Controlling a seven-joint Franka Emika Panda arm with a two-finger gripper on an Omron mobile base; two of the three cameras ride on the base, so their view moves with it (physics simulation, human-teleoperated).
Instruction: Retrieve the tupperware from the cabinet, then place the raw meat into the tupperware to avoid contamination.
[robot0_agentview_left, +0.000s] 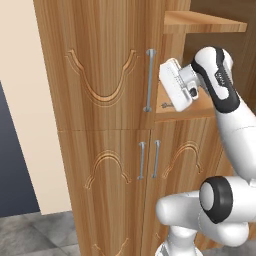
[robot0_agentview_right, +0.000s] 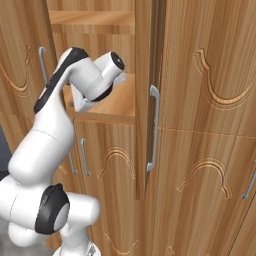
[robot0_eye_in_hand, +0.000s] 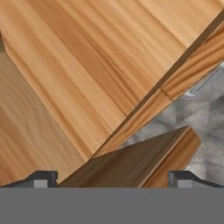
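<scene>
One tall wooden cabinet (robot0_agentview_left: 100, 125) is standing in front of the robot. Five silver bar handles are showing on its doors in the right base view, three in the left base view. Two shelves are showing inside the open part. One gripper (robot0_eye_in_hand: 111, 177) is hanging open.

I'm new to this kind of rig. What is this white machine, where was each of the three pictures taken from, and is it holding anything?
It is a white robot arm in a rendered kitchen, facing a tall wood cabinet. Two pictures come from cameras behind the arm, to its left and right. The third looks along the claw, whose two dark fingertips rise at the bottom. One upper door stands open, and the hand is at the shelf inside. The small dark thing in front of that shelf is the claw's own fingertip. The claw is open and holds nothing.
</scene>
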